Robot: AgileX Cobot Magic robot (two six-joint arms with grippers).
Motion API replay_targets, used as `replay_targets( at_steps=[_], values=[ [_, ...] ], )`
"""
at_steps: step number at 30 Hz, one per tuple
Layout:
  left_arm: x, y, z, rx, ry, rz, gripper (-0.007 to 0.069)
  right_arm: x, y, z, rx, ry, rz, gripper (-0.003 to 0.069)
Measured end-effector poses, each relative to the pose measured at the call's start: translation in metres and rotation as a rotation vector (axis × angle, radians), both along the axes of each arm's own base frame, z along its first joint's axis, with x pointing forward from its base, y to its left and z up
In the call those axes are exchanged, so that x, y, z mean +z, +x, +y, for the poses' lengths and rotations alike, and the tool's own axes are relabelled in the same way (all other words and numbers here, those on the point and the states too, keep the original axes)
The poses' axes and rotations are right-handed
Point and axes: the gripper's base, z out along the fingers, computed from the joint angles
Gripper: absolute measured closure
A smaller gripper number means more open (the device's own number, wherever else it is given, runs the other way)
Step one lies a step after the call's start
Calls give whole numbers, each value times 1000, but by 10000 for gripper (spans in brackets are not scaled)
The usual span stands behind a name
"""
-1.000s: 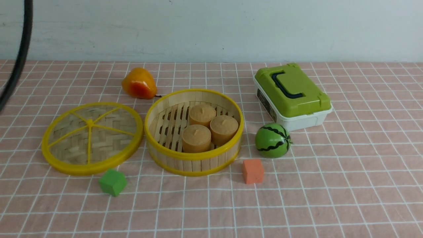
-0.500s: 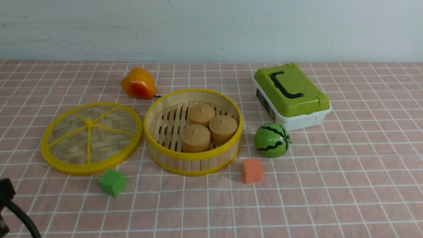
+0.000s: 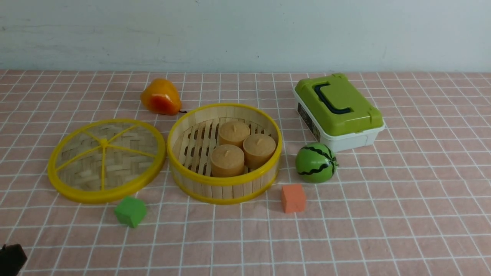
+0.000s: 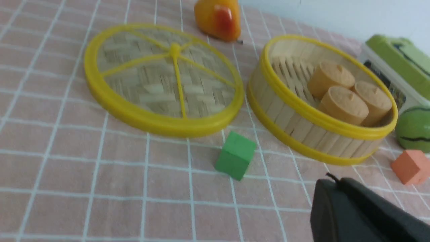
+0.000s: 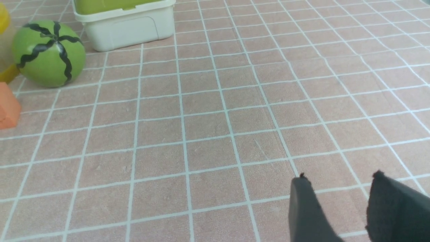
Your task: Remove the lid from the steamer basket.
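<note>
The lid (image 3: pixel 105 159), a woven bamboo disc with a yellow rim and spokes, lies flat on the cloth just left of the steamer basket (image 3: pixel 226 189). The basket is uncovered and holds three tan cylinders (image 3: pixel 227 159). Both also show in the left wrist view: the lid (image 4: pixel 164 77) and the basket (image 4: pixel 302 126). My left gripper (image 4: pixel 336 181) is shut and empty, well above the cloth near the front left corner and apart from both. Only a dark bit of it (image 3: pixel 10 258) shows at the front view's bottom left corner. My right gripper (image 5: pixel 339 176) is open and empty over bare cloth.
A green cube (image 3: pixel 130 211) sits in front of the lid and an orange cube (image 3: pixel 293 197) in front of the basket. A toy watermelon (image 3: pixel 315 162) and a white box with a green top (image 3: pixel 337 109) stand to the right. An orange fruit (image 3: pixel 160 96) lies behind.
My left arm has dropped from the upper left edge to the bottom left corner and has nearly left the front view. The lid, the basket and the other objects have not moved.
</note>
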Motion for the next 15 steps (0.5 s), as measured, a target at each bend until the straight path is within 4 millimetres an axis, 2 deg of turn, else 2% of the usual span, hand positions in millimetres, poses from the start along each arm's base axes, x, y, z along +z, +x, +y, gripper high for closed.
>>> replay_targets(
  at_steps=[5, 9, 12, 15],
  values=[
    [-26, -9, 5, 47, 99, -106, 637, 0, 0, 0, 0, 0, 0, 417],
    [-41, -11, 10, 116, 97, -13, 637, 0, 0, 0, 0, 0, 0, 417],
    [-54, -14, 11, 130, 122, 121, 637, 0, 0, 0, 0, 0, 0, 417],
    [-57, -15, 11, 118, 138, 146, 637, 0, 0, 0, 0, 0, 0, 417]
  ],
)
